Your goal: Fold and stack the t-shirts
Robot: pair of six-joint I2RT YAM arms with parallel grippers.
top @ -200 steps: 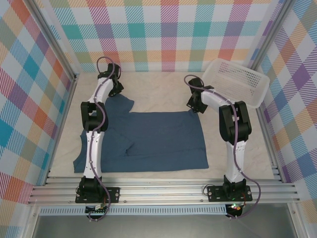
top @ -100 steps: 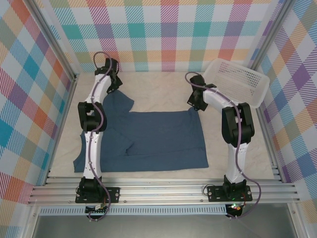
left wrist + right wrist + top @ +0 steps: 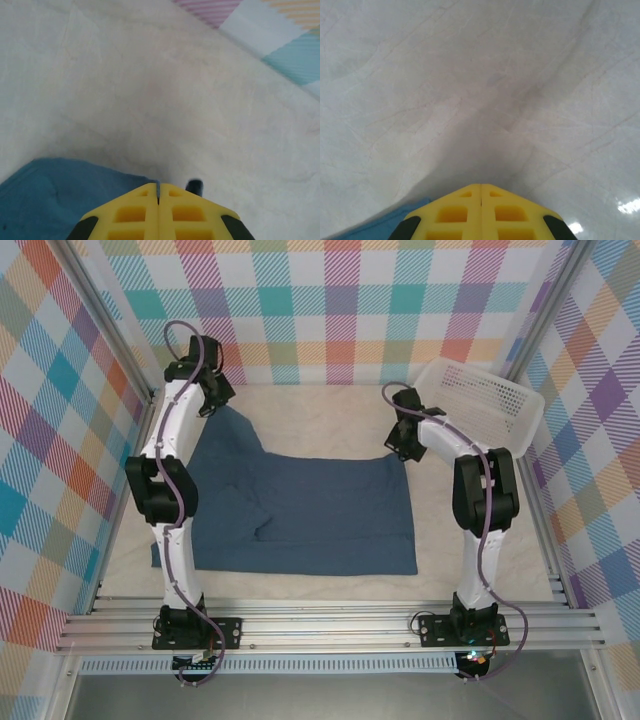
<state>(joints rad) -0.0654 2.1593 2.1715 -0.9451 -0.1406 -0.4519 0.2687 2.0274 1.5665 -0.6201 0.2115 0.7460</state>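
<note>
A dark slate-blue t-shirt (image 3: 320, 510) lies spread on the cream table cover, its far corners lifted. Its far left corner is drawn out toward the back left, where my left gripper (image 3: 218, 403) is shut on it. In the left wrist view the yellow fingers (image 3: 130, 212) of the left gripper (image 3: 158, 185) meet, with a broad patch of blue cloth (image 3: 50, 195) at the lower left, reaching the tips. My right gripper (image 3: 400, 450) is shut on the shirt's far right corner. In the right wrist view the right gripper (image 3: 481, 186) is closed, with blue fabric (image 3: 385, 225) low on the left.
A white plastic mesh basket (image 3: 480, 400) sits tilted at the back right, just behind the right arm. Plaid walls close in the table on three sides, and an aluminium rail (image 3: 330, 615) runs along the front edge. Bare cream cover (image 3: 320, 420) lies behind the shirt.
My left arm has swung to the back left, pulling the shirt's far left corner out with it. The right gripper has risen slightly with its corner.
</note>
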